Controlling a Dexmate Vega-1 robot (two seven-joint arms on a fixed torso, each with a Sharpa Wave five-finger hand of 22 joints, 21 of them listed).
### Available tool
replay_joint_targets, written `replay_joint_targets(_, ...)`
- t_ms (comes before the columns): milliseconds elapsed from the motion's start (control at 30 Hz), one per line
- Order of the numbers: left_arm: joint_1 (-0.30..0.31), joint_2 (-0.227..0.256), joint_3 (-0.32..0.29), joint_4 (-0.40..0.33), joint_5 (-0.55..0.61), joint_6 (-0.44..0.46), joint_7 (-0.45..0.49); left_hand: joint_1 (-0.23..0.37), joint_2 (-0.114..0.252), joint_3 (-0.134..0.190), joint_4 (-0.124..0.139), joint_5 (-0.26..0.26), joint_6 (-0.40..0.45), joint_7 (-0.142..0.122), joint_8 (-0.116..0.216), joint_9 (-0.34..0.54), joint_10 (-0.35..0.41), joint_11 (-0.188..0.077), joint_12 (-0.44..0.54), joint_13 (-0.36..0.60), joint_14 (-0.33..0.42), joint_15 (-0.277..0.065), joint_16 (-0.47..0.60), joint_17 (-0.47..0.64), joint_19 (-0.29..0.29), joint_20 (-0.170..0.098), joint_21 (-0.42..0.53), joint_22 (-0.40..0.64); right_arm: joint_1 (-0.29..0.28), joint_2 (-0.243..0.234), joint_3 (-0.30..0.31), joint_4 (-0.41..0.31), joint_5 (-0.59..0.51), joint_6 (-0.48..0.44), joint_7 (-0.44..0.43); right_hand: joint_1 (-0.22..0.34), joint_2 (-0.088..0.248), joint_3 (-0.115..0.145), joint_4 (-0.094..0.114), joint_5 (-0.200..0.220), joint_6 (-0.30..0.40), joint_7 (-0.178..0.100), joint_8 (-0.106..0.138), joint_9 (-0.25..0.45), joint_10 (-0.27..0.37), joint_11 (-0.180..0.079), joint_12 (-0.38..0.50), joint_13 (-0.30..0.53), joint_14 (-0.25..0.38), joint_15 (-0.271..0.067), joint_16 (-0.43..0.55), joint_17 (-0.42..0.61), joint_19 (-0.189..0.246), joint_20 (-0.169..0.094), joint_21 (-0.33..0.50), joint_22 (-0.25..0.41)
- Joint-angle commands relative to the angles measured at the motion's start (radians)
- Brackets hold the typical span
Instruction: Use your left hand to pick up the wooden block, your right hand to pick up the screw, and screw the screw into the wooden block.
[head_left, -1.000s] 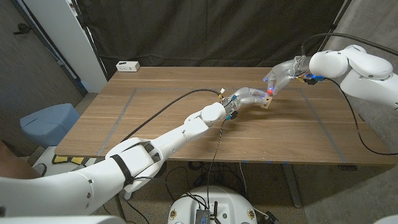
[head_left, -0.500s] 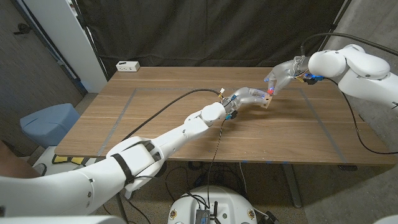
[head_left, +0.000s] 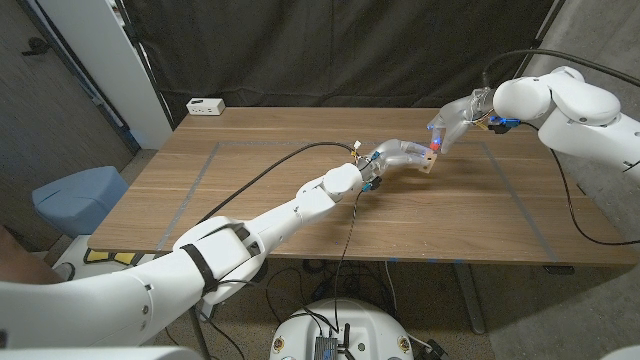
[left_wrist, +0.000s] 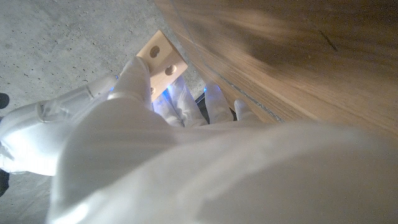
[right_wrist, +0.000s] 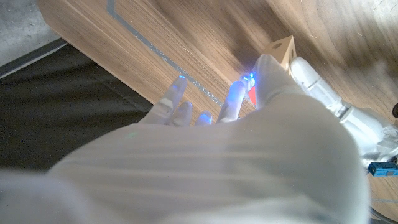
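My left hand (head_left: 398, 156) holds the small pale wooden block (head_left: 430, 161) well above the table, right of its far middle. In the left wrist view the wooden block (left_wrist: 163, 59) shows two round holes above the fingers of my left hand (left_wrist: 149, 118). My right hand (head_left: 452, 124) reaches down to the block's top, with a small red screw (head_left: 436, 148) pinched at its fingertips and touching the block. From the right wrist, the screw (right_wrist: 254, 95) shows as a red spot between the fingers of my right hand (right_wrist: 249, 130), next to the block (right_wrist: 283, 48). The screw's tip is hidden.
A white box (head_left: 206, 105) sits at the table's far left corner. Blue tape lines (head_left: 205, 165) mark the wooden table (head_left: 250, 215). A black cable (head_left: 270, 170) runs over the table to my left wrist. A blue bin (head_left: 78, 196) stands on the floor at the left.
My right arm has shifted slightly up and back, while its hand stays at the block. The left hand and the block have not moved.
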Motion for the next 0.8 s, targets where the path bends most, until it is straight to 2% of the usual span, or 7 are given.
replay_joint_targets(33, -0.009, -0.006, 0.001, 0.021, 0.001, -0.015, -0.003, -0.011, 0.026, 0.021, 0.011, 0.009, 0.094, 0.024, 0.006, 0.002, 0.012, 0.001, 0.010, 0.094, 0.007, -0.053, -0.002, 0.003, -0.003, 0.000, -0.001, 0.002, 0.034, 0.016, -0.017, -0.010, -0.007, -0.062, 0.083, -0.028, -0.004, -0.009, 0.006, -0.002, -0.029, 0.011, -0.015, -0.006, -0.020, 0.005, -0.004, 0.003, -0.017, -0.060, -0.009, 0.001, -0.012, -0.014, -0.005, 0.002)
replay_joint_targets(133, -0.009, -0.006, 0.001, 0.021, 0.003, -0.016, -0.002, -0.010, 0.025, 0.021, 0.010, 0.009, 0.093, 0.024, 0.006, 0.002, 0.012, 0.001, 0.010, 0.094, 0.007, -0.054, -0.002, 0.002, -0.003, 0.000, -0.001, 0.002, 0.040, 0.017, -0.017, -0.014, 0.000, -0.073, 0.095, -0.044, -0.007, -0.015, 0.010, -0.002, -0.040, 0.010, -0.021, -0.009, -0.031, 0.009, -0.005, 0.003, -0.024, -0.054, -0.011, 0.000, -0.018, -0.001, -0.005, 0.002)
replay_joint_targets(433, -0.001, 0.002, 0.003, -0.001, 0.009, -0.012, 0.003, -0.010, 0.025, 0.021, 0.009, 0.009, 0.093, 0.022, 0.005, 0.002, 0.012, 0.001, 0.010, 0.094, 0.008, -0.052, -0.002, 0.002, -0.003, -0.001, -0.001, 0.002, 0.044, 0.013, -0.012, -0.032, 0.032, -0.112, 0.108, -0.102, -0.001, -0.034, 0.029, -0.005, -0.088, 0.042, -0.045, -0.018, -0.066, 0.034, -0.004, 0.003, -0.045, -0.037, -0.011, -0.001, -0.031, 0.031, -0.005, 0.003)
replay_joint_targets(567, 0.004, 0.007, 0.003, -0.016, 0.012, -0.006, 0.008, -0.010, 0.024, 0.021, 0.009, 0.008, 0.091, 0.023, 0.005, 0.002, 0.012, 0.001, 0.010, 0.094, 0.008, -0.054, -0.002, 0.002, -0.003, 0.000, -0.001, 0.002, 0.041, 0.010, -0.003, -0.035, 0.065, -0.123, 0.102, -0.117, 0.000, -0.039, 0.033, -0.006, -0.092, 0.059, -0.047, -0.020, -0.069, 0.041, -0.002, 0.003, -0.047, -0.032, -0.010, -0.002, -0.031, 0.039, -0.004, 0.003)
replay_joint_targets(667, 0.008, 0.010, 0.003, -0.026, 0.014, -0.004, 0.011, -0.009, 0.024, 0.021, 0.009, 0.008, 0.093, 0.023, 0.005, 0.002, 0.012, 0.001, 0.010, 0.094, 0.008, -0.054, -0.002, 0.002, -0.003, -0.001, -0.001, 0.002, 0.044, 0.007, -0.001, -0.039, 0.082, -0.130, 0.100, -0.130, 0.000, -0.044, 0.036, -0.007, -0.093, 0.068, -0.049, -0.022, -0.071, 0.059, 0.000, 0.003, -0.047, -0.026, -0.009, -0.003, -0.031, 0.044, -0.003, 0.003)
replay_joint_targets(800, 0.013, 0.015, 0.003, -0.040, 0.016, 0.003, 0.014, -0.009, 0.025, 0.022, 0.009, 0.008, 0.092, 0.023, 0.005, 0.002, 0.014, 0.002, 0.011, 0.094, 0.007, -0.053, -0.002, 0.003, -0.003, -0.001, -0.001, 0.002, 0.042, -0.002, 0.001, -0.043, 0.098, -0.129, 0.087, -0.136, 0.001, -0.046, 0.037, -0.007, -0.089, 0.078, -0.048, -0.023, -0.072, 0.063, 0.001, 0.003, -0.047, -0.024, -0.009, -0.004, -0.030, 0.048, -0.002, 0.003)
